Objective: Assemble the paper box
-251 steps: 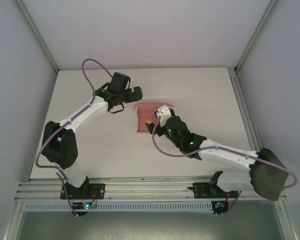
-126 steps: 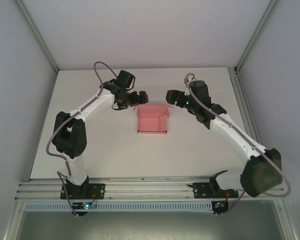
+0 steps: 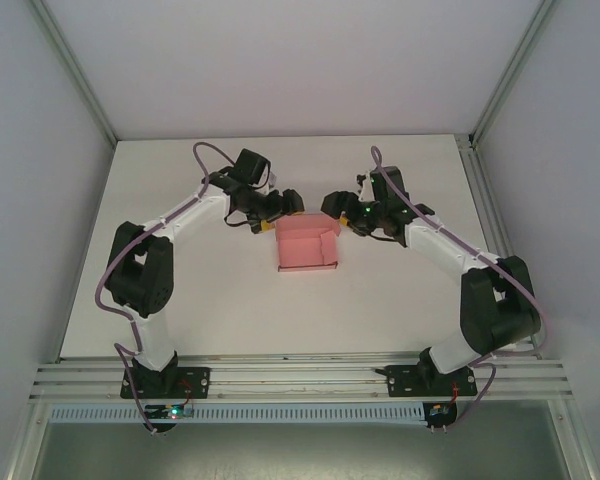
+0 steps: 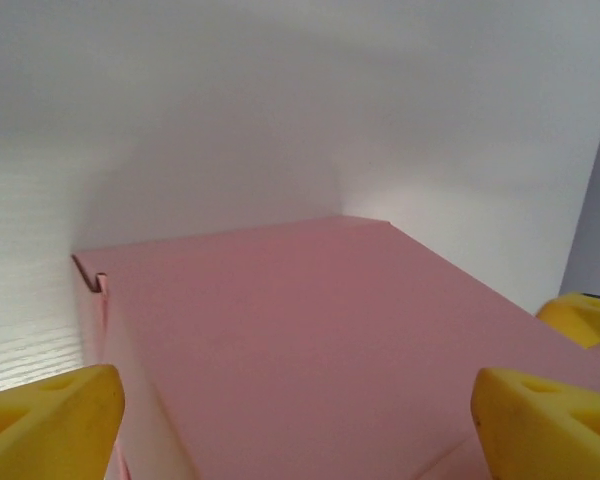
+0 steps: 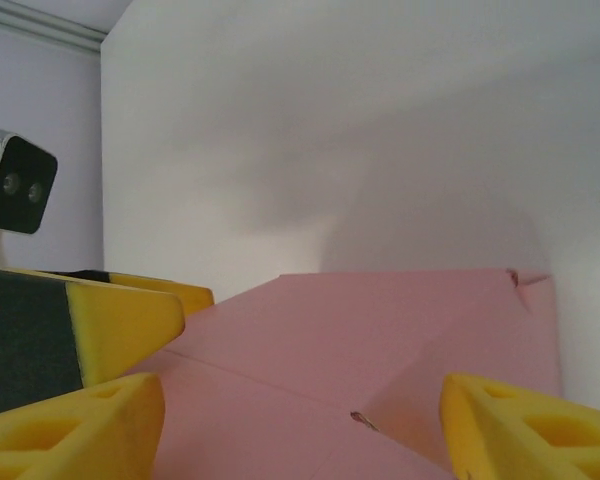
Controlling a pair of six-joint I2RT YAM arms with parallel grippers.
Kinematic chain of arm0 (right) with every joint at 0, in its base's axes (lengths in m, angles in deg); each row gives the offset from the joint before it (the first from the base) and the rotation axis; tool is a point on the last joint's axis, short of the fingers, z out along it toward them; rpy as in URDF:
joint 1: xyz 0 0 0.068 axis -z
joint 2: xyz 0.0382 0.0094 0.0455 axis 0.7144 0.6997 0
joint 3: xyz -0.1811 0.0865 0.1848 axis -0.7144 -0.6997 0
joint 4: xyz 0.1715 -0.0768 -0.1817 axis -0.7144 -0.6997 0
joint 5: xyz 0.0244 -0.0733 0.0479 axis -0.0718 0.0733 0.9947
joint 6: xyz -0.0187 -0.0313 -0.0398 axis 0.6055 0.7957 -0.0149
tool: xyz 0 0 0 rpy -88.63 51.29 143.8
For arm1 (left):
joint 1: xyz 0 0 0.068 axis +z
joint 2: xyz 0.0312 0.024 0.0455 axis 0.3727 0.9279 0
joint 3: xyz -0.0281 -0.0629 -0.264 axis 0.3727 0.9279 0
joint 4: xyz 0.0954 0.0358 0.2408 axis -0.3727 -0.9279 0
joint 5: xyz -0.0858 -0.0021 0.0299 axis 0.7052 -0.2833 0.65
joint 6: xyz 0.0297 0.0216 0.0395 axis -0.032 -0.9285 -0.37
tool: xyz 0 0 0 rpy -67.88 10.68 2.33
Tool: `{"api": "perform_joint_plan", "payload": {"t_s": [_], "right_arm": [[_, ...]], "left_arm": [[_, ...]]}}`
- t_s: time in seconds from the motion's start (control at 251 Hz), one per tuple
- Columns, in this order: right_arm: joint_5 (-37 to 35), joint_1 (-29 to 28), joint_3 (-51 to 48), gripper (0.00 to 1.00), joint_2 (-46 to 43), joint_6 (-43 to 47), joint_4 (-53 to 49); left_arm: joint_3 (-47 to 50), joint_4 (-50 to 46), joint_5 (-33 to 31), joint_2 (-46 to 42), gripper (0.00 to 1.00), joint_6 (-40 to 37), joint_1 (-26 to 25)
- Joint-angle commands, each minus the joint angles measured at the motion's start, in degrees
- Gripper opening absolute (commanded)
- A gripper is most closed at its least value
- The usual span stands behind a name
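Pink paper box (image 3: 307,250), left claw (image 3: 286,204) and right claw (image 3: 333,205) spread wide at its far corners

We see bright, even light with soft shadows on the white table (image 3: 400,300); close up, the yellow fingertips (image 4: 50,420) look blurred

The paper box (image 3: 307,245) is lying near the middle of the white table (image 3: 180,310). It is pink thin card, looking from above like a small shallow rectangle with a crease showing toward its far right corner. In the left wrist view its broad flat face is stretching away, with a small notch at the far left corner. In the right wrist view, fold lines are crossing the pink surface.
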Motion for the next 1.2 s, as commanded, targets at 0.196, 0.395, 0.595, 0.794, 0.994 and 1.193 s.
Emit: {"api": "perform_joint_plan", "payload": {"t_s": [0.196, 0.395, 0.595, 0.794, 0.994, 1.193], "right_arm": [[7.34, -2.08, -3.25, 0.67, 1.73, -5.72, 6.39], [5.69, -2.24, -4.54, 0.62, 3.71, -0.56, 2.62], [-0.66, -2.73, -10.14, 0.55, 2.42, 4.04, 2.57], [-8.1, -3.58, -11.9, 0.49, 3.91, 8.47, -1.77], [-18.82, -6.21, -10.57, 0.47, 4.63, 12.41, -7.72], [-26.05, -8.38, -9.09, 0.47, 2.4, 14.99, -12.57]], "left_arm": [[4.63, 8.81, 5.6, -0.19, 0.75, 4.87, 0.15], [6.81, 7.52, 3.47, 0.16, 0.64, 2.56, -0.38], [11.68, 6.38, 1.27, 0.15, 0.61, -0.68, -0.6], [9.82, -2.56, -10.46, -0.55, 0.6, -8.06, -2.29], [9.28, -2.71, -12.44, 2.07, 0.58, -9.54, -3.65], [10.24, -2.03, -14.32, 4.8, 0.52, -8.42, -3.74]]}}
